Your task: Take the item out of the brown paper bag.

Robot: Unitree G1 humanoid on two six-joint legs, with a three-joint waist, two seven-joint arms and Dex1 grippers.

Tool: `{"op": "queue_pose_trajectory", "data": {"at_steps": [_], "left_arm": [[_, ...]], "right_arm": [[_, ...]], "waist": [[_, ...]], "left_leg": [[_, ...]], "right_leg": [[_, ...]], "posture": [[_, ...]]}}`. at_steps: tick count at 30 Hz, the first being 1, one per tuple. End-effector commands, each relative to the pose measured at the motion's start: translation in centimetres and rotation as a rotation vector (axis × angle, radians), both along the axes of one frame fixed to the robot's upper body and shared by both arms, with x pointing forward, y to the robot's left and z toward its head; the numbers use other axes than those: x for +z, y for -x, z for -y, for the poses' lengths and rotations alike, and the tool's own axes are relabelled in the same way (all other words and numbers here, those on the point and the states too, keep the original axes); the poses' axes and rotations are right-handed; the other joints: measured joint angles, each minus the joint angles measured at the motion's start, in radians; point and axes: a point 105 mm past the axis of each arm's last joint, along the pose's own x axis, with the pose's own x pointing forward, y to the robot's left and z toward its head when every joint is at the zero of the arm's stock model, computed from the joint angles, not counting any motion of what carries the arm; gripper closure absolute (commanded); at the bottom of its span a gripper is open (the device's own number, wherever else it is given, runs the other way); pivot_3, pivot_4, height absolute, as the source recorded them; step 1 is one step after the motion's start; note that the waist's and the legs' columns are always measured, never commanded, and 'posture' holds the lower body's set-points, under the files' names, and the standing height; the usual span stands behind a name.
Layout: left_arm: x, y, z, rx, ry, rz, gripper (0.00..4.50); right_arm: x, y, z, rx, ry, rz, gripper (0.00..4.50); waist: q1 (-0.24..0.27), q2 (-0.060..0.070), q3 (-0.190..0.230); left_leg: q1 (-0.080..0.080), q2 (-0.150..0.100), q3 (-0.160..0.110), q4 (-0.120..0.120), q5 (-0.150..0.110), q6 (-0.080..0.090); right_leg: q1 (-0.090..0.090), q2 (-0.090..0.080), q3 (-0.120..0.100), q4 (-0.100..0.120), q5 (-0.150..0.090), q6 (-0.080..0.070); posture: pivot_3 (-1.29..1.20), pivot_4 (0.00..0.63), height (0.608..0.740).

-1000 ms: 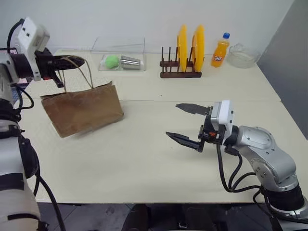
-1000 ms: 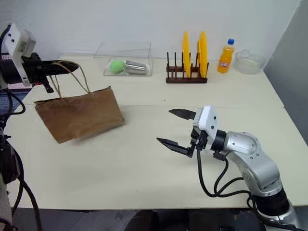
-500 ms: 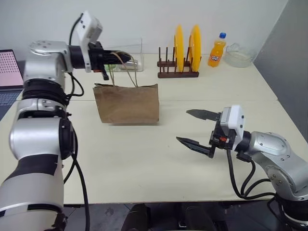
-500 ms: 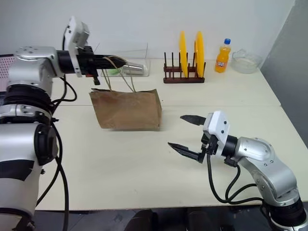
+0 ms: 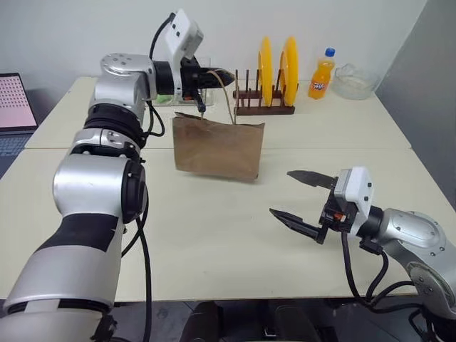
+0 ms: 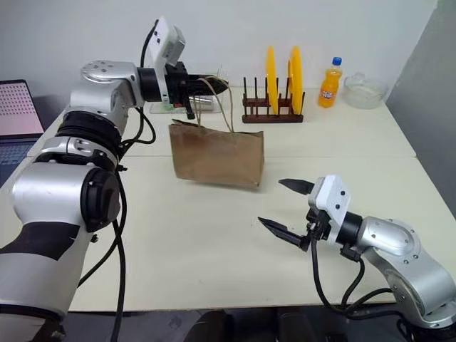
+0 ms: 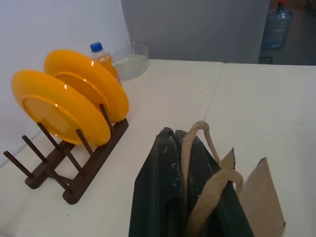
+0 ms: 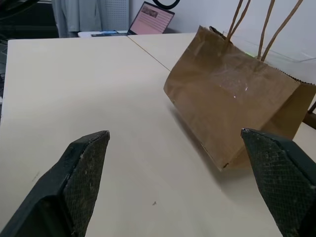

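- A laptop (image 5: 14,107) sits at the far left edge of the scene, its pink screen lit.
- My left gripper (image 5: 217,75) is held up over the back of the table (image 5: 214,235), its 2 fingers (image 7: 163,197) pressed together on the string handles (image 6: 219,100) of the brown paper bag (image 5: 219,146).
- The bag hangs from those handles, slightly tilted; I cannot tell whether its bottom touches the table.
- In my left wrist view the tan strings loop over and between my dark fingers, with the bag's serrated top edge just beside them.
- The item I am meant to take out is not visible to me; I cannot tell where it sits inside the bag.
- Behind the bag stands a wooden rack (image 5: 267,108) with 2 yellow plates (image 5: 278,60) upright in it.
- Right of the rack stand an orange soda bottle (image 5: 321,73) with a blue cap and a glass bowl (image 5: 354,80).
- My right gripper (image 5: 305,201) hovers low over the table's near right part, its 2 fingers spread wide and holding nothing, pointing toward the bag and well apart from it.
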Motion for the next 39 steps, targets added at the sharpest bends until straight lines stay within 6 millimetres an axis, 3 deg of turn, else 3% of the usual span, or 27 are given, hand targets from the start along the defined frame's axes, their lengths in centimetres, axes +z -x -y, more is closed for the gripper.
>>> {"op": "queue_pose_trajectory", "data": {"at_steps": [1,10,23,26,31,37,39], "left_arm": [[3.0,0.1,0.9,0.014,0.041,0.102,4.47],[0.9,-0.8,2.3,0.055,0.024,0.075,4.47],[-0.8,-1.1,1.7,0.073,-0.065,0.086,4.47],[-1.3,-1.1,1.4,0.077,-0.101,0.072,3.88],[-1.1,-0.8,0.6,0.056,-0.13,0.092,2.33],[-1.5,0.3,-2.5,0.007,-0.193,0.085,0.48],[-1.9,0.7,-3.8,-0.001,-0.216,0.081,0.48]], "right_arm": [[1.0,0.5,0.1,-0.008,-0.002,0.046,0.0],[0.9,0.6,0.4,-0.04,0.001,0.046,0.0],[0.8,0.8,0.2,-0.039,-0.004,0.043,0.0],[0.8,0.8,0.1,-0.036,-0.005,0.042,0.0],[0.8,0.7,-0.1,-0.029,-0.007,0.042,0.0],[0.5,0.3,-0.1,-0.041,-0.006,0.037,0.0],[0.3,0.2,-0.1,-0.041,-0.001,0.033,0.0]], "waist": [[0.0,0.0,0.0],[-0.001,0.0,0.0],[-0.001,0.0,0.0],[-0.001,0.0,0.0],[-0.002,0.0,0.0],[-0.007,0.0,0.0],[-0.009,0.0,0.0]], "left_leg": [[0.0,0.0,0.0,0.0,0.0,0.0],[0.0,0.0,0.0,0.0,0.0,0.0],[0.0,0.0,0.0,0.0,0.0,0.0],[0.0,0.0,0.0,0.0,0.0,0.0],[0.001,0.0,0.001,0.001,0.0,0.0],[0.002,0.0,0.001,0.0,0.0,0.0],[0.002,0.0,0.001,0.0,0.0,0.0]], "right_leg": [[0.0,0.0,0.0,0.0,0.0,0.0],[0.0,0.0,0.001,0.0,0.0,0.0],[0.0,0.0,0.001,0.001,0.0,0.0],[0.0,0.0,0.001,0.001,0.0,0.0],[0.0,0.0,0.001,0.001,0.0,0.0],[0.0,0.0,0.001,0.001,0.0,0.0],[0.0,0.001,0.001,0.002,0.001,0.0]], "posture": [[0.0,0.15,0.74],[0.0,0.15,0.74],[0.0,0.15,0.74],[0.0,0.15,0.74],[0.0,0.15,0.74],[0.0,0.15,0.74],[0.0,0.15,0.74]]}}
